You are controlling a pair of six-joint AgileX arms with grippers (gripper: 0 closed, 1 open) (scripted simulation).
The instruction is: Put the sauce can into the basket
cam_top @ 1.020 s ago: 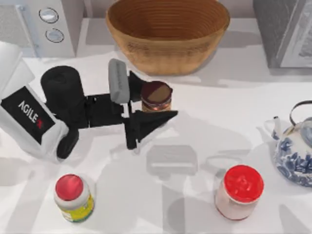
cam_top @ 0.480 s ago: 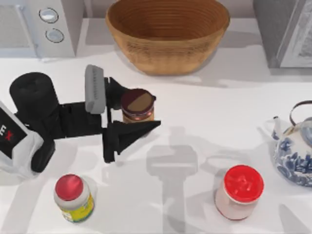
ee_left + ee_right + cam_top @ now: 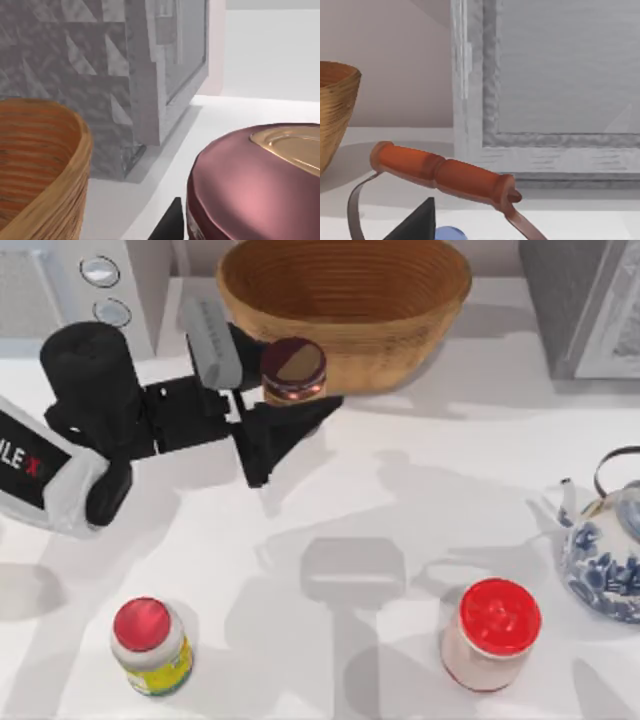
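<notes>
One sauce can point(image 3: 293, 370) clamped in left tool point(image 3: 268, 390) beside one basket point(image 3: 345, 310) — two red-lidded jars point(image 3: 148, 643) nearer front.

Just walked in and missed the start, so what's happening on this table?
The left gripper is shut on the sauce can and holds it lifted beside the near left rim of the basket, not yet over it. A yellow-labelled jar, a pinkish red-lidded jar and a blue-and-white teapot stand on the table.
</notes>
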